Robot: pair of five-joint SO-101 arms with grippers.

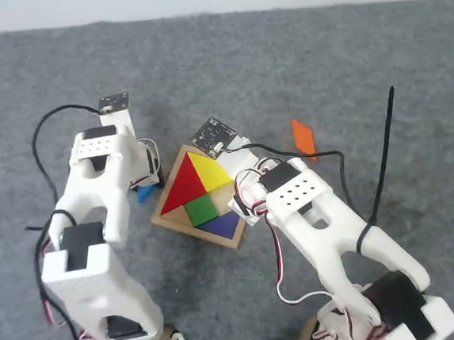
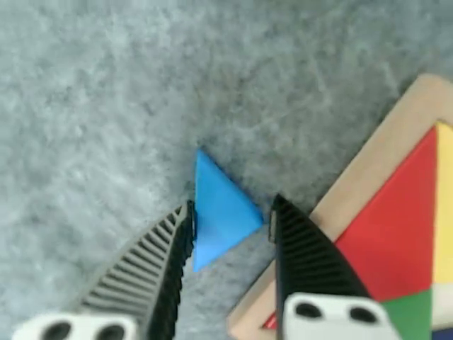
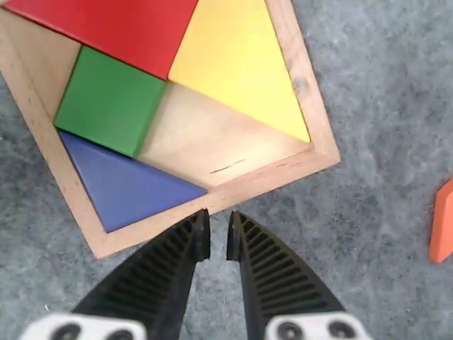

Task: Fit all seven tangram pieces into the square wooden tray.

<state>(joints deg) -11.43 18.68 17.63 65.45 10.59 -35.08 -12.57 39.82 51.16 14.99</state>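
Observation:
The square wooden tray (image 1: 194,228) lies mid-table and holds a red triangle (image 1: 182,188), a yellow triangle (image 1: 210,171), a green square (image 1: 201,209) and a dark blue triangle (image 1: 221,225). Part of its floor (image 3: 205,142) is bare. A light blue triangle (image 2: 219,212) lies on the carpet just outside the tray's rim (image 2: 368,170). My left gripper (image 2: 231,216) is closing on it, one finger on each side. My right gripper (image 3: 218,232) is shut and empty, hanging over the tray's rim (image 3: 301,78) beside the dark blue triangle (image 3: 127,188). An orange parallelogram (image 1: 303,138) lies apart, behind and to the right of the tray.
Grey carpet (image 1: 297,60) covers the table. A black cable (image 1: 382,164) loops up beside the right arm (image 1: 328,233). The left arm (image 1: 96,213) stands close to the tray's left side. There is open carpet at the back and far right.

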